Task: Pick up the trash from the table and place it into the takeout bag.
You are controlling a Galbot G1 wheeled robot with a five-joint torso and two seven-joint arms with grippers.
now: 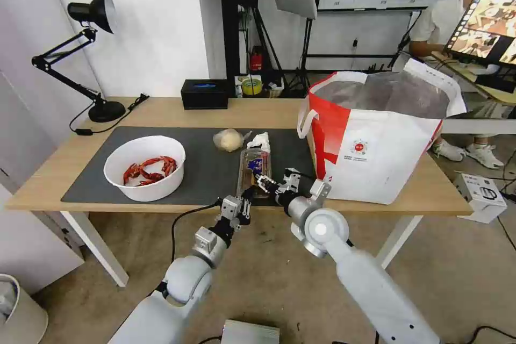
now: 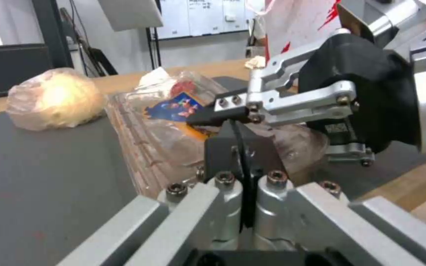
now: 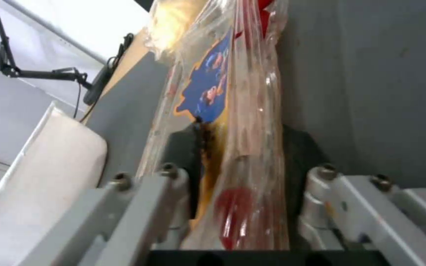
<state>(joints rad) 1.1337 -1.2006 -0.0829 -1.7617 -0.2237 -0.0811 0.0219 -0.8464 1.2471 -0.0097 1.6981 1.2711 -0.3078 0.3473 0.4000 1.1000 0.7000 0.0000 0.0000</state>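
The clear plastic packet (image 1: 253, 164) with a blue and orange print lies lengthwise on the dark mat (image 1: 209, 172) of the table (image 1: 161, 110). My right gripper (image 1: 267, 183) is closing on its near end; in the right wrist view the packet (image 3: 242, 74) sits between the pads (image 3: 186, 147). My left gripper (image 1: 249, 193) is shut, its pads (image 2: 227, 147) pressed together at the packet's (image 2: 168, 122) near edge. Behind the packet lie the wrapped pale lump (image 1: 228, 140) and the crumpled tissue (image 1: 260, 141). The white bowl (image 1: 156, 191) of crayfish shells stands at the left. The takeout bag (image 1: 376, 156) stands open on the right.
A black tissue box (image 1: 204, 94) sits at the table's back edge, and a black desk lamp (image 1: 102, 110) with its cable at the back left. The bag's near wall is close to my right arm. A white bin (image 1: 16, 312) stands on the floor at the left.
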